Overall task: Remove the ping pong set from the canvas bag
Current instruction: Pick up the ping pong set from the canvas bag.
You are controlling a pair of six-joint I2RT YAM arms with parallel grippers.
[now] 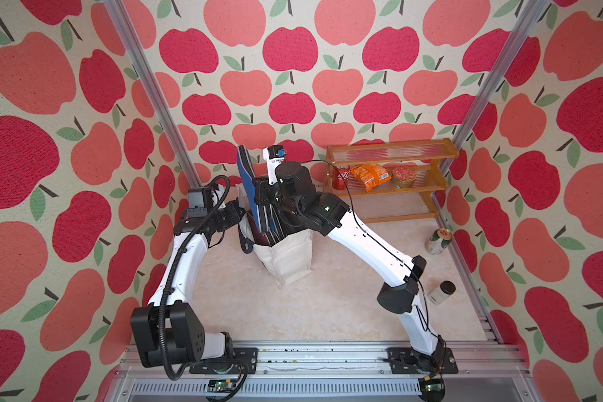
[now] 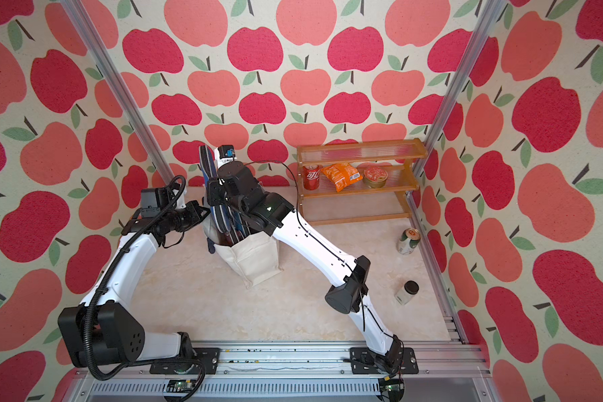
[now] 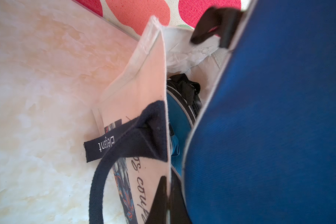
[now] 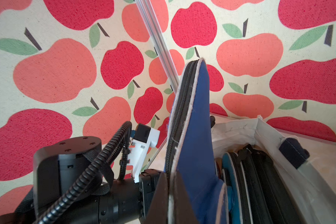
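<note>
The off-white canvas bag (image 1: 288, 259) (image 2: 256, 261) stands upright mid-table. My left gripper (image 3: 168, 201) (image 1: 239, 213) is shut on its rim next to the navy handle (image 3: 97, 184), one finger outside the bag wall (image 3: 140, 97) and one inside. My right gripper (image 4: 171, 197) (image 1: 259, 195) is shut on the zip edge of a blue paddle case (image 4: 194, 135) (image 1: 246, 181) (image 3: 270, 126), which is held upright and mostly above the bag mouth. Other pieces of the ping pong set stay inside the bag: a teal-blue case (image 4: 229, 174) (image 3: 176, 116) and black-edged pouches (image 4: 260, 174).
A wooden shelf (image 1: 390, 153) stands at the back right and holds a red can (image 1: 340, 177), an orange snack bag (image 1: 368, 175) and a round tin (image 1: 404, 176). A green and white can (image 1: 439, 240) and a dark-lidded jar (image 1: 441, 292) lie near the right wall.
</note>
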